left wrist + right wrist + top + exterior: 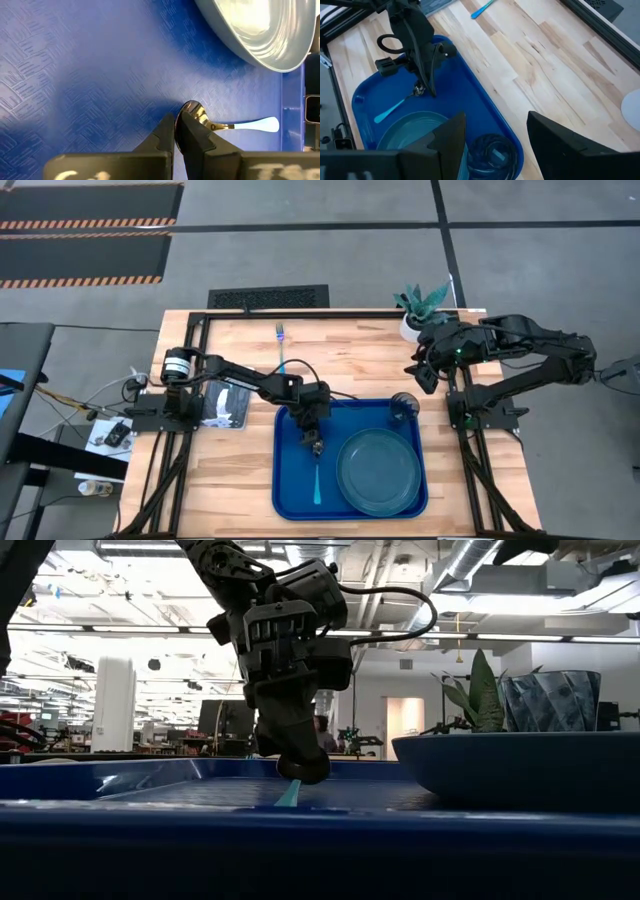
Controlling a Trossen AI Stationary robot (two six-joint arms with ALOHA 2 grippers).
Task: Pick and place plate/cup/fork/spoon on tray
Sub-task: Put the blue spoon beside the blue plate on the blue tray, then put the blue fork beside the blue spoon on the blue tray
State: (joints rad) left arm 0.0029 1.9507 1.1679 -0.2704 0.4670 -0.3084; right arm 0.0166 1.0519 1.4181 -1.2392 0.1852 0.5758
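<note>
Spoon (220, 122) bowl half hidden behind left hand (176, 131).

Even, bright overhead light falls on the bench (350, 360), with soft shadows. In the low view, ceiling strip lights glare at 12 o'clock, leaving the left gripper (300, 765) backlit and the tray (300, 840) rim blurred. The plate (250, 30) carries white glare.

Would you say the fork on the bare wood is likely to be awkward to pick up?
Probably. The fork lies flat on the table, thin and slim, leaving little for fingers to get under. Its smooth handle may slip or pivot when pinched. It looks light and stiff, unlikely to roll.
</note>
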